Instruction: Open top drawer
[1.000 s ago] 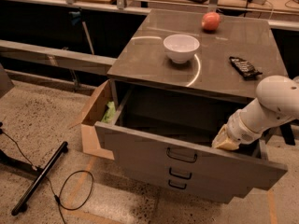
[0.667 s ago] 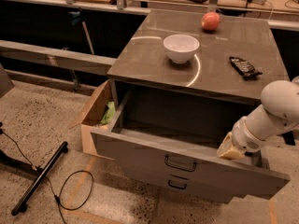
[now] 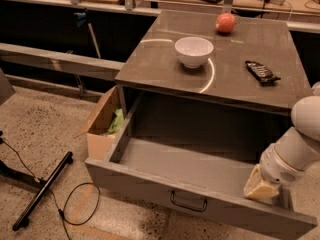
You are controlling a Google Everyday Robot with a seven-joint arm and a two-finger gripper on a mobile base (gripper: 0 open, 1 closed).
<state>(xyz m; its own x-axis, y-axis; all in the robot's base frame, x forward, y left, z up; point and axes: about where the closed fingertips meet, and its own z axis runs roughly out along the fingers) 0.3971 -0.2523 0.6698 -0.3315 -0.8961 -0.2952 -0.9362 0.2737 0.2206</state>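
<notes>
The top drawer (image 3: pixel 145 184), wide grey metal with a small dark loop handle (image 3: pixel 188 201), stands pulled further out from under the tabletop (image 3: pixel 150 69) than a second ago, its deep box exposed, so the opening looks all but done. The gripper (image 3: pixel 262 188) sits inside the drawer's front right corner, against the front panel; whether it is apart or clamped cannot be told. A cardboard box (image 3: pixel 100 126) sits just beside the drawer's left wall, and a looped cable (image 3: pixel 80 206) lies on the floor near its left front corner
</notes>
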